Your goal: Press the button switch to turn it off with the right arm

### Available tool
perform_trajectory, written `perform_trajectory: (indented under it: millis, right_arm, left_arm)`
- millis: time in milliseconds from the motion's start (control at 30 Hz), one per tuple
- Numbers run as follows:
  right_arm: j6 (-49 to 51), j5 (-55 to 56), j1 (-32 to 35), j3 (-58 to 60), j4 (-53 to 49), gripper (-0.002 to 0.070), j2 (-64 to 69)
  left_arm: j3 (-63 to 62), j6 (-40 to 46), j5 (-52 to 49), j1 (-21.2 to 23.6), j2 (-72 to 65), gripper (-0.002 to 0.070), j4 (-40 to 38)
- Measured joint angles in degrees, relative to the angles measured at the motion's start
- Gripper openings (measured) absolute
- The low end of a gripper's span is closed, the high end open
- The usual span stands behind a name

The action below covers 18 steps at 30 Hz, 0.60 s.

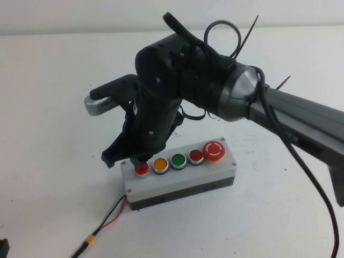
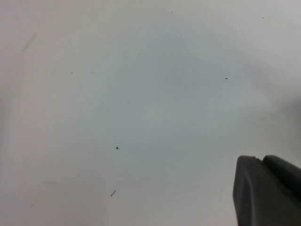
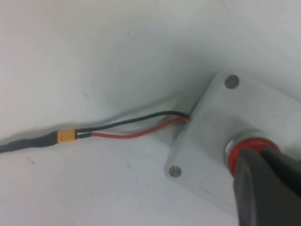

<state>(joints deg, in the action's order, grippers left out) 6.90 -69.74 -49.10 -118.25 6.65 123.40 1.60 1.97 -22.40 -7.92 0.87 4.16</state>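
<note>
Right gripper (image 1: pixel 141 161), matte black fingers closed together, tip rested on the round silver-rimmed button switch (image 1: pixel 141 170) at the left end of the grey box (image 1: pixel 177 183), beside the orange button (image 1: pixel 160 165). Left gripper (image 2: pixel 268 193) over bare white table (image 2: pixel 141 94); finger state: cannot tell.

My right gripper (image 1: pixel 141 159) is black with black fingers, and my right arm (image 1: pixel 226 91) is black with a grey metallic sleeve. The button switch (image 1: pixel 142 169) under it is bright red with a silver rim. Beside it are 1 orange button (image 1: pixel 160 165), 1 green button (image 1: pixel 178 160), 1 darker red button (image 1: pixel 195 156) and 1 large red mushroom button (image 1: pixel 214 150) with white arrows. The box (image 1: pixel 177 180) is light grey. Its wires (image 3: pixel 136 128) are red and black, with a yellow connector (image 3: pixel 67 136). The worktop (image 1: pixel 54 161) is white. My left gripper (image 2: pixel 268 193) looks dark grey.
</note>
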Motion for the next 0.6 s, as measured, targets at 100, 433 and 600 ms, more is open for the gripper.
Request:
perform_trajectory:
  millis: [100, 433, 600]
  right_arm:
    - [-0.55, -0.97, -0.21, 0.37, -1.94, -0.0015, -3.25]
    - [-2.49, -1.2, -2.31, 7.2, -5.42, -0.0015, -19.42]
    - [-1.71, -0.03, -2.31, 19.59, -6.04, -0.0015, -31.47]
  left_arm:
    - [0.0, 0.0, 0.0, 0.0, 0.0, -0.0002, 0.0]
    - [0.0, 0.0, 0.0, 0.0, 0.0, -0.0002, 0.0]
    - [0.0, 0.0, 0.0, 0.0, 0.0, -0.0002, 0.0]
